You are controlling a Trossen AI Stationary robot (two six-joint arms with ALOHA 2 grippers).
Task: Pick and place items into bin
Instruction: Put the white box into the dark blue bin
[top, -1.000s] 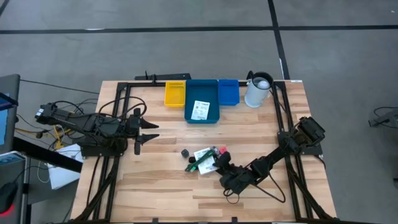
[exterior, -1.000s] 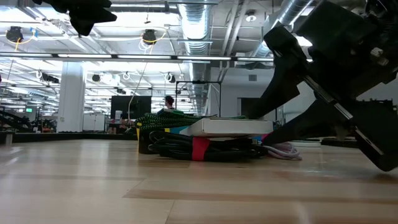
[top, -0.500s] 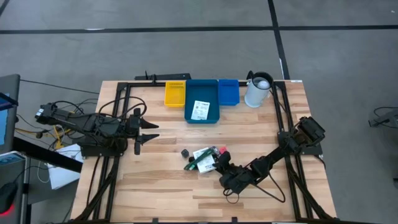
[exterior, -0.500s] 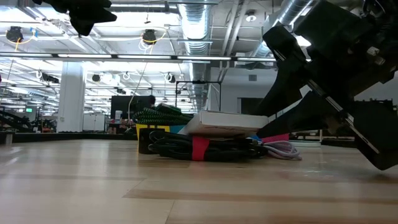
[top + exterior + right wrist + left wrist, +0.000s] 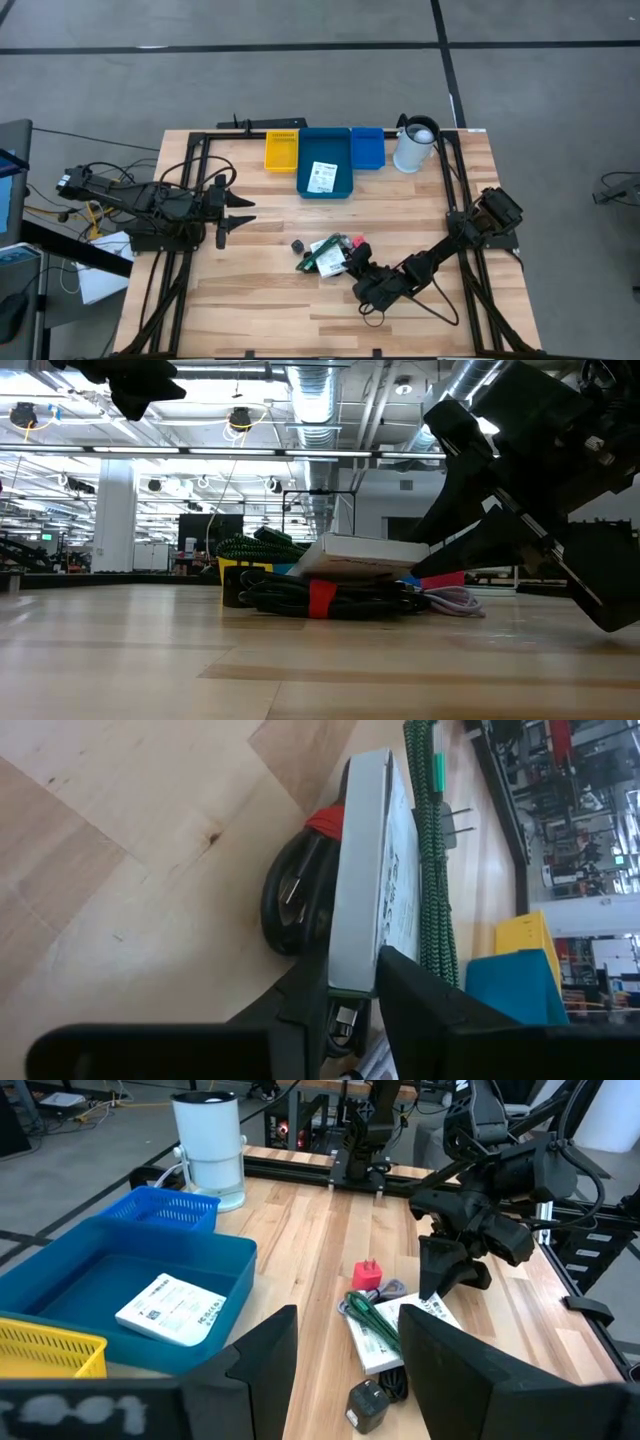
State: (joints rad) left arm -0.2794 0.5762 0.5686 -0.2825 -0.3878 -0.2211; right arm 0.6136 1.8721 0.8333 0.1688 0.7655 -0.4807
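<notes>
Two dark arms worked over the pale wooden bench. The right end effector lay low near the middle of the bench, its fingers pinching the near edge of a flat white printed packet, which sat tilted atop a coiled black cable with a red band; in the low view the white printed packet's gripped edge stood lifted above the coil. A green braided cord ran along the packet's far side, a small red plug block rested just beside the pile, and a small black cube-shaped adapter sat on the wood just left of it. At the far edge stood three open bins side by side: a small yellow mesh bin on the left, a large blue plastic bin in the middle with a second white printed card lying flat inside, and a small blue mesh bin on the right. A white jug stood upright just right of the bins. The left end effector hovered at the left side of the bench, well apart from the pile, its fingers spread and holding nothing.
</notes>
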